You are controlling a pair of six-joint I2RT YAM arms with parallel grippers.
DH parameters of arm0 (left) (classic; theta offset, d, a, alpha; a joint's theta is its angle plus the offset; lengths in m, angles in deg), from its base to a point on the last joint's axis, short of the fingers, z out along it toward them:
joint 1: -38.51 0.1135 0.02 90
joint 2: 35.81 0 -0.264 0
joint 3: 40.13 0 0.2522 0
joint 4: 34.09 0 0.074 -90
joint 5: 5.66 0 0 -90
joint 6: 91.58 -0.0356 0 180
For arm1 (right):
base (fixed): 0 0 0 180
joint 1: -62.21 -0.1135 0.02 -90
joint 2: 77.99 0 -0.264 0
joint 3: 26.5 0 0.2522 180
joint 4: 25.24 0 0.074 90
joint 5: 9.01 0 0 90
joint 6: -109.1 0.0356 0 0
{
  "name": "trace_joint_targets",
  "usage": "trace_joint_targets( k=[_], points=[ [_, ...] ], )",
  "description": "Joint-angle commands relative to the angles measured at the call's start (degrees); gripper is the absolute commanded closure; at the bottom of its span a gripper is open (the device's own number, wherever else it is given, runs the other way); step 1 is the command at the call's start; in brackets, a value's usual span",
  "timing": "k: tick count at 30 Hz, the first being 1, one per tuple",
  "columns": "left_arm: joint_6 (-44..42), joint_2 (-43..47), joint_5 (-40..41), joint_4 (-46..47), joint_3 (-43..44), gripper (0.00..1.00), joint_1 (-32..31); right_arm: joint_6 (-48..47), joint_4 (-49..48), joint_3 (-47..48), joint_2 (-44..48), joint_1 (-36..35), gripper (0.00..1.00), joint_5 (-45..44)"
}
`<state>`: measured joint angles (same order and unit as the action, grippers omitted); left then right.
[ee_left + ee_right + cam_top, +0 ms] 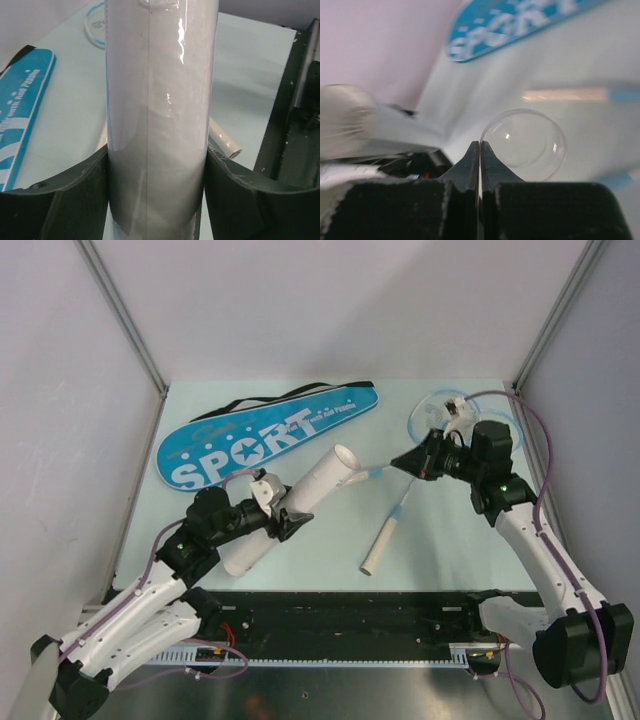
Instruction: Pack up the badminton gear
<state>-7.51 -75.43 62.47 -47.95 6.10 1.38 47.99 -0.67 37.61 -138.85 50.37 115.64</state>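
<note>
A long white tube is held slantwise above the table, its open end pointing to the back right. My left gripper is shut on it near its lower half; in the left wrist view the tube fills the gap between both fingers. My right gripper hovers just right of the tube's open end, jaws shut on the rim of a clear round cap. A racket's white handle and light-blue shaft lie between the arms; the racket heads lie partly under my right arm. The blue "SPORT" cover lies at the back left. No shuttlecocks are in view.
Grey walls and metal corner posts close in the table on the left, back and right. A black rail with cables runs along the near edge between the arm bases. The cover's black strap lies along its far side.
</note>
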Motion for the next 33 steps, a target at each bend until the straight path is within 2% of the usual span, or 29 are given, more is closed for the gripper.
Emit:
trace_joint_targets(
  k=[1, 9, 23, 33],
  points=[
    [-1.10, -0.73, -7.65, 3.88, 2.07, 0.73, -0.14, -1.11, -3.87, 8.97, 1.09, -2.92, 1.00, 19.22],
    [-1.01, -1.96, -11.53, 3.88, 1.81, 0.73, -0.32, 6.53, -9.66, 13.72, 1.18, -4.77, 1.00, 27.73],
    [-3.21, -1.78, -11.97, 3.88, 1.02, 0.75, -1.46, 5.31, -4.05, 16.45, -2.51, -11.54, 1.00, 32.05],
    [-4.78, -0.64, -13.29, 3.88, 0.40, 0.76, -2.16, 3.90, 0.96, 17.15, -5.67, -12.24, 1.00, 33.55]
  ],
)
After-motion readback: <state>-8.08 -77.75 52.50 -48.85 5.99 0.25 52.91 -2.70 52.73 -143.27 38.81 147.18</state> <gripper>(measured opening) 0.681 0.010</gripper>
